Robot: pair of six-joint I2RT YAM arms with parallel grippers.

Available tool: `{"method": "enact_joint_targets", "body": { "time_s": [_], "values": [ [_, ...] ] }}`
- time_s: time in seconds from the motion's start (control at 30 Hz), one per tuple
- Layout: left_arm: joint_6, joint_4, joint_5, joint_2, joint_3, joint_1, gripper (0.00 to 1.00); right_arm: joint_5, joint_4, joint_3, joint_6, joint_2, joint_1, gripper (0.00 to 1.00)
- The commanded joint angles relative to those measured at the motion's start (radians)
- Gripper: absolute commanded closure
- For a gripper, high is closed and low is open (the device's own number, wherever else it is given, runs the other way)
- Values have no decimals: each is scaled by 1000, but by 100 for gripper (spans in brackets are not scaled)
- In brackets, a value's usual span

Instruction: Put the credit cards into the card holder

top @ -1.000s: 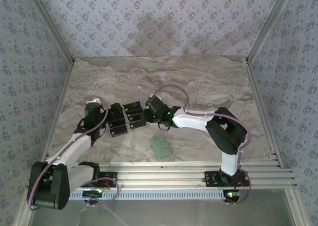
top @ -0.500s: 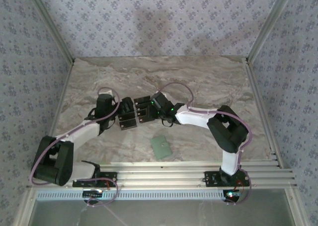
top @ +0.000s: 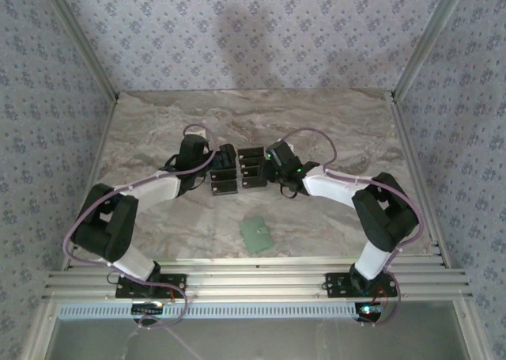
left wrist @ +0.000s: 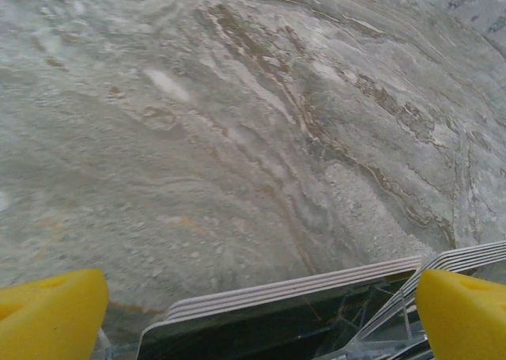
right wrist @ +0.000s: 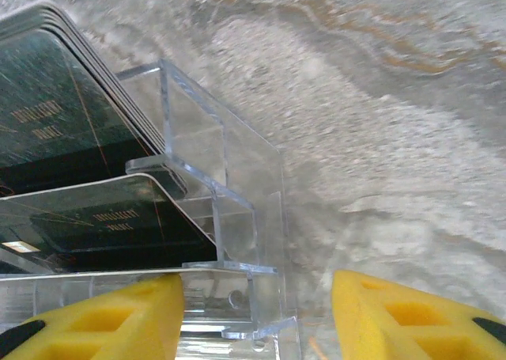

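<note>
1. Swung both arms rightward and toward the far edge of the table (top: 332, 123) over the last second, bringing the cards (right wrist: 63, 107) and their clear rack (right wrist: 237, 186) along to mid-table.
2. Left gripper (left wrist: 261, 316): spread fully, straddling a card stack, with a gap at one pad.
3. Right gripper (right wrist: 257, 320): half spread at the rack's corner; cannot tell whether pinching.
4. Wallet (top: 255, 233): unmoved by the near edge, well apart from the cards.
5. Suggests repositioning only, with no card yet drawn or inserted.
</note>
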Motion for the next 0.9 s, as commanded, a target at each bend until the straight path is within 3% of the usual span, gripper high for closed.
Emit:
{"method": "enact_joint_targets", "body": {
  "time_s": [0.0,0.47,0.87],
  "values": [
    [-5,27,-8,48,76,-35,0,27,-14,-26,-8,-42,-23,46],
    [1,-21,-5,261,328,-162,0,37,-14,-160,-8,-155,-166,46],
    [16,-117,34,408,570,-216,0,-3,-36,-250,-22,-267,-300,45]
  ]
}}
